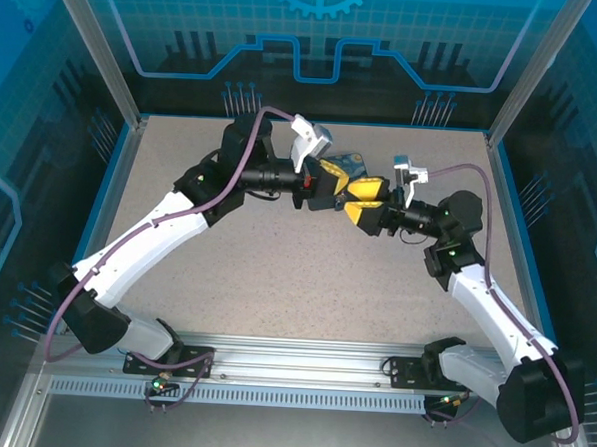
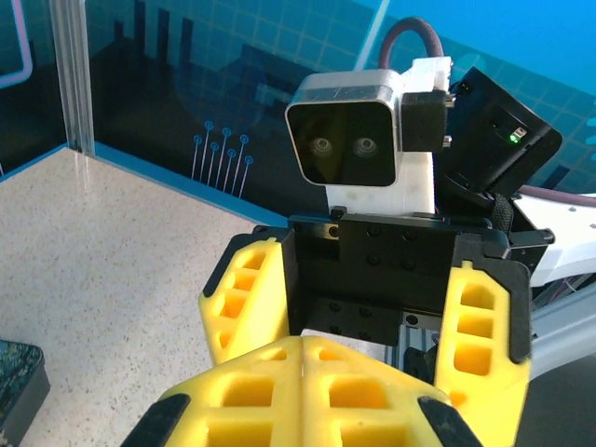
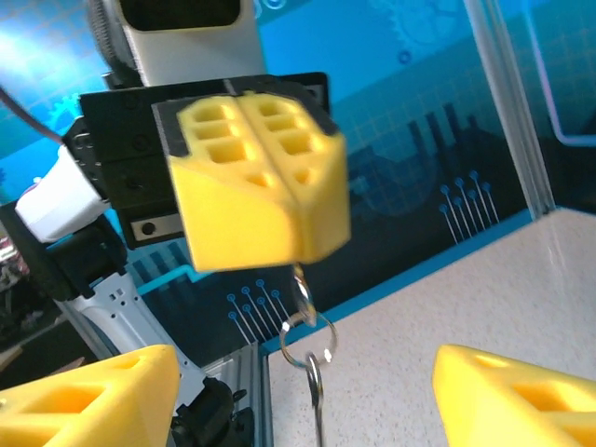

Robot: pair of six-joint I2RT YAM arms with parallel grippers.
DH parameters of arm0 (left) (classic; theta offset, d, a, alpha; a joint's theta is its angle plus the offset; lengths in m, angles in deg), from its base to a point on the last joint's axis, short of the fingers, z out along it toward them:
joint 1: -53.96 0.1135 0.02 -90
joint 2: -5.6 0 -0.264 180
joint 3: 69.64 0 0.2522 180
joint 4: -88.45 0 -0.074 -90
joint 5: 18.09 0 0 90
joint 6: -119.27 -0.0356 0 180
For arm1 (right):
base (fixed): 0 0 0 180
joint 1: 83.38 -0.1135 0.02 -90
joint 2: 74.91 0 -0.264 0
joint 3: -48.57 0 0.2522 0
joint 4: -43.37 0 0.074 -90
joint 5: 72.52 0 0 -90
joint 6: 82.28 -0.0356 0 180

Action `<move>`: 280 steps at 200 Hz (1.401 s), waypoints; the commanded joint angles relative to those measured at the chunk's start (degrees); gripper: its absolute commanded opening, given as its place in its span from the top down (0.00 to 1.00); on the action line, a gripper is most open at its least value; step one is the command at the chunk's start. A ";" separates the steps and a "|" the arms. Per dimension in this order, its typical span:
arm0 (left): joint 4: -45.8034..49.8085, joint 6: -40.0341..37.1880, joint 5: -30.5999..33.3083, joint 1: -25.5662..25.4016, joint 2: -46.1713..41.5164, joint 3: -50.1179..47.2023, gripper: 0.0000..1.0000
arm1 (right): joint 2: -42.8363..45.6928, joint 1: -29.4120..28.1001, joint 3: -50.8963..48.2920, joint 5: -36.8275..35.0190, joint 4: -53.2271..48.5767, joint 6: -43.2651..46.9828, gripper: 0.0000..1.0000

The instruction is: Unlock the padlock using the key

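- The key (image 3: 317,402) is a thin, bright metal shaft. It hangs straight down at the lower middle of the right wrist frame from a wire ring (image 3: 308,333). Dangling free probably makes it easier to pick off.
- The ring passes through a small metal loop (image 3: 303,287) whose top runs up into the left tool (image 3: 279,205). I cannot tell whether that loop is the padlock's shackle, with the body buried between the pads.
- The left tool's yellow fingers are pressed together on that loop, held high so the chain clears the desk (image 1: 276,272).
- The right tool (image 2: 365,312) faces it, with its fingers (image 3: 521,396) spread either side of the key and gripping nothing. It looks placed to close on the key.
- Both tools are blocky yellow plastic with square hollow cells and black backing.
- The desk is speckled beige, and a swirl-painted tin (image 2: 17,382) sits in the lower left corner of the left wrist frame, well apart.
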 commanded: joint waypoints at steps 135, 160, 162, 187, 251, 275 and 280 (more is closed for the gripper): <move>-1.99 -1.45 -0.61 0.18 -1.77 -0.36 1.00 | -1.12 -2.89 2.70 -0.78 -1.20 3.57 0.71; -2.81 -1.00 -0.69 0.20 -1.68 -0.71 1.00 | -0.71 -2.79 2.67 -1.33 -1.93 3.64 0.76; -2.90 -0.99 -0.58 0.14 -1.68 -0.71 1.00 | -0.69 -2.76 2.67 -1.40 -1.95 3.67 0.76; -2.95 -1.21 -0.21 0.17 -1.76 -0.82 1.00 | -0.03 -2.39 2.17 -1.91 -2.34 3.67 0.80; -2.56 -1.43 -0.19 0.19 -1.77 -1.06 1.00 | 1.56 -1.33 1.62 -2.57 -3.05 3.57 0.90; -2.66 -1.34 -0.39 0.19 -1.69 -1.02 1.00 | 1.73 -1.29 1.59 -2.74 -2.84 3.39 0.94; -2.66 -1.34 -0.54 0.15 -1.69 -1.05 1.00 | 1.77 -1.28 1.54 -2.80 -2.86 3.31 0.95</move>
